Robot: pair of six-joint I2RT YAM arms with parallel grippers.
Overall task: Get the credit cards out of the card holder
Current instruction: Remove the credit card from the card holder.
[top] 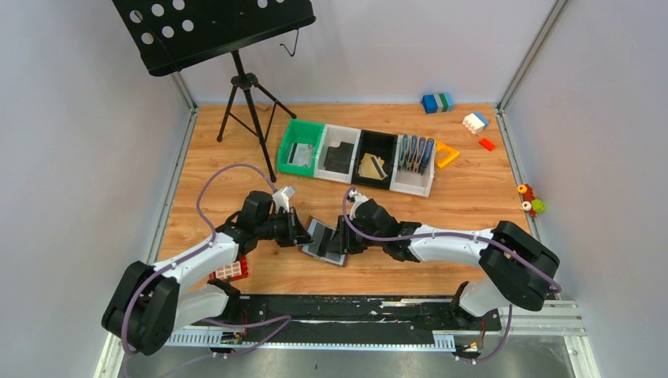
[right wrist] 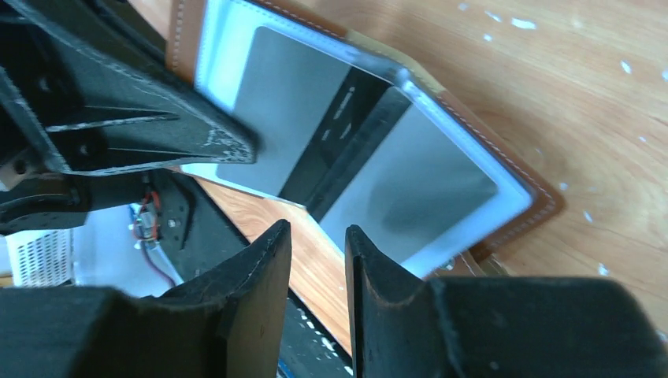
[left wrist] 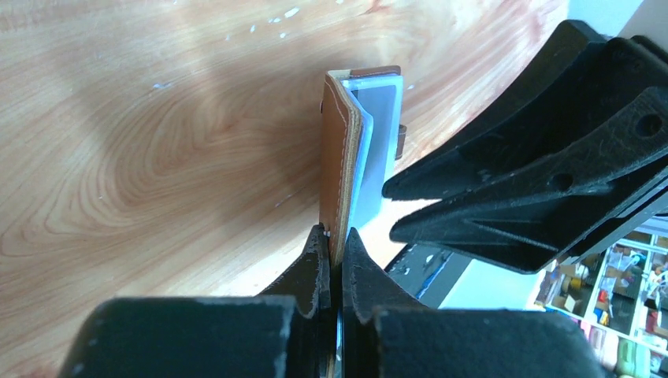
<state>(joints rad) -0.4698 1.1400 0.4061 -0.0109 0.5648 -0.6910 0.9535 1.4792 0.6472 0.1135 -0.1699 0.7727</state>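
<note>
The left gripper (left wrist: 336,244) is pinching the brown leather card holder (left wrist: 339,157). The right gripper (right wrist: 315,260), narrow and empty, should be nipping the silver-grey plastic card (right wrist: 299,94) ahead, pulling straight.

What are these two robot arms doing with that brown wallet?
The arms are working on an opened brown leather card holder at the middle of the wooden table. The left pincer is clamped on the edge of one flap. The right pincer is open near the other flap, gripping nothing. Silver-grey cards sit in the pockets; none is out yet.
</note>
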